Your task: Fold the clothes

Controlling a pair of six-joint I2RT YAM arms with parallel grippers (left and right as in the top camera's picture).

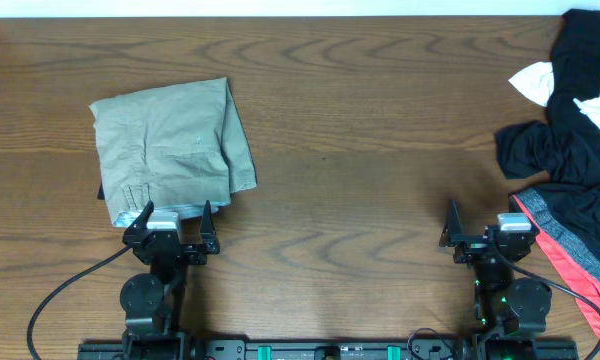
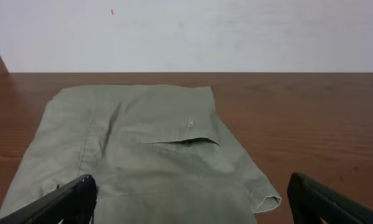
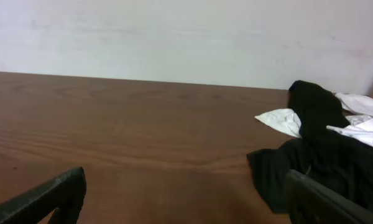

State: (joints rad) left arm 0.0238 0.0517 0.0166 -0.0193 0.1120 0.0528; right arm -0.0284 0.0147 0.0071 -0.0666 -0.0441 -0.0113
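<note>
Khaki-tan trousers [image 1: 170,150] lie folded into a rough square on the left of the table. My left gripper [image 1: 176,212] sits open at their near edge, fingers well above the cloth; in the left wrist view the trousers [image 2: 149,143] fill the space ahead of the open left gripper [image 2: 189,202]. At the right edge lies a crumpled pile: black leggings [image 1: 565,150] with a grey, coral-edged waistband [image 1: 570,245] and a white garment [image 1: 538,80]. My right gripper [image 1: 483,225] is open and empty just left of the pile. From the right wrist, the right gripper [image 3: 186,196] has the leggings [image 3: 317,155] by its right finger.
The brown wooden table [image 1: 360,120] runs between the two garments. A pale wall [image 3: 174,31] rises behind its far edge. A black cable trails from the left gripper at the near edge.
</note>
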